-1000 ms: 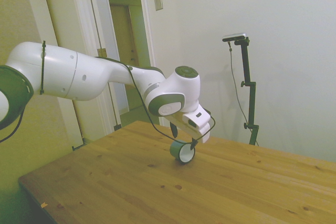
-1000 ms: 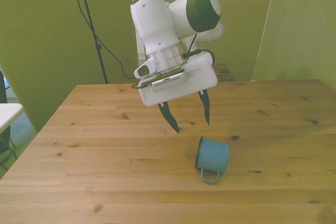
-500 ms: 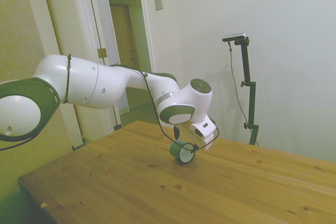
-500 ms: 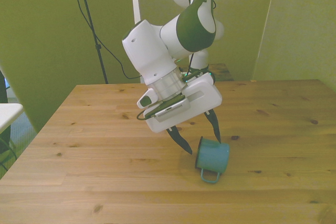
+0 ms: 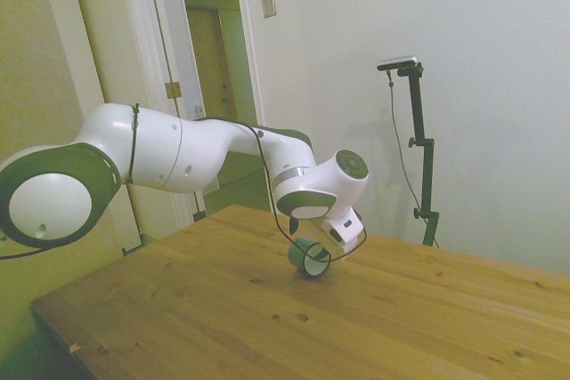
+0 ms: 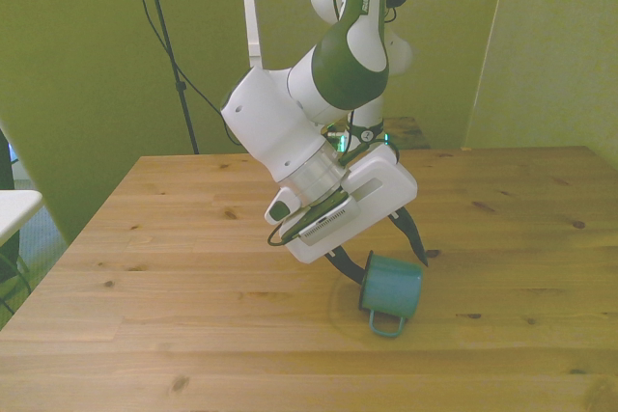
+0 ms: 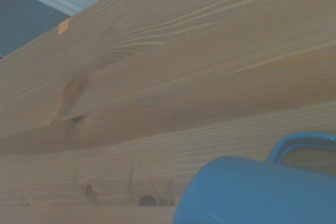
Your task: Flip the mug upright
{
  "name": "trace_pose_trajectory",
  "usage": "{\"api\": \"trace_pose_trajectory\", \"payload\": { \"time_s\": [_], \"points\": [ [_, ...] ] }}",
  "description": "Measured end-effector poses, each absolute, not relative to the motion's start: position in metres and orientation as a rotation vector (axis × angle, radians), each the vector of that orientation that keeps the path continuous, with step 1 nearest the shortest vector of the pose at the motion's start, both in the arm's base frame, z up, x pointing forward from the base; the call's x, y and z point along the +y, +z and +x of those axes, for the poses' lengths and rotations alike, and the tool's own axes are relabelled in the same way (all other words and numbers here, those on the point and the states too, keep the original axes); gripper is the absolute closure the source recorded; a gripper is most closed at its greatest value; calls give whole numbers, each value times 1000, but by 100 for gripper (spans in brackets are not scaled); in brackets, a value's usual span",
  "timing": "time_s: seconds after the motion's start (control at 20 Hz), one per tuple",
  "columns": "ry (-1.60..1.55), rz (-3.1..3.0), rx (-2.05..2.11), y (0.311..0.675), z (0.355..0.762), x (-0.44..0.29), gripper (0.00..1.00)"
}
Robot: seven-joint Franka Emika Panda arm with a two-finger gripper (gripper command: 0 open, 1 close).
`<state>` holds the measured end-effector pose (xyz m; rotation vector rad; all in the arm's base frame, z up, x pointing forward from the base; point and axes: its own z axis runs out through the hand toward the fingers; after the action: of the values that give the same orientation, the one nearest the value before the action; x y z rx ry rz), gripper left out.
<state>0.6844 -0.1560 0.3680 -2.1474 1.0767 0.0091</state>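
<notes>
- Front view: mug (image 6: 391,287) lies on its side on the table (image 6: 193,267), a little toward the front view's right of centre, in the near half of the tabletop.
- Mug's loop handle (image 6: 386,321) points toward the near edge; its rim end faces the front view's left.
- Gripper is tilted and low over the table, its two dark fingers (image 6: 346,266) spread wide, one by the mug's rim end, the other by its base end. One tip sits just beside the mug on the front view's left, the other just beside it on the front view's right. Cannot tell whether either tip touches the mug.
- Side view: mug (image 5: 307,256) shows its white inside and dark rim facing the camera; gripper (image 5: 313,241) sits directly above and around it, arm (image 5: 178,153) reaching in low from the left.
- Wrist view: blue mug wall (image 7: 252,192) and handle (image 7: 302,146) fill one corner, close up and blurred, resting on wood grain (image 7: 157,77).
</notes>
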Motion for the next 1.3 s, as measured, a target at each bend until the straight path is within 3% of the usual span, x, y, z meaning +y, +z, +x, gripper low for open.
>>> {"api": "trace_pose_trajectory", "payload": {
  "time_s": [1.1, 1.15, 1.3],
  "points": [
    [70, -2032, 970, 360, 686, -151, 0],
    [73, -2031, 966, 361, 686, -151, 100],
    [80, -2020, 959, 362, 687, -149, 100]
  ]
}}
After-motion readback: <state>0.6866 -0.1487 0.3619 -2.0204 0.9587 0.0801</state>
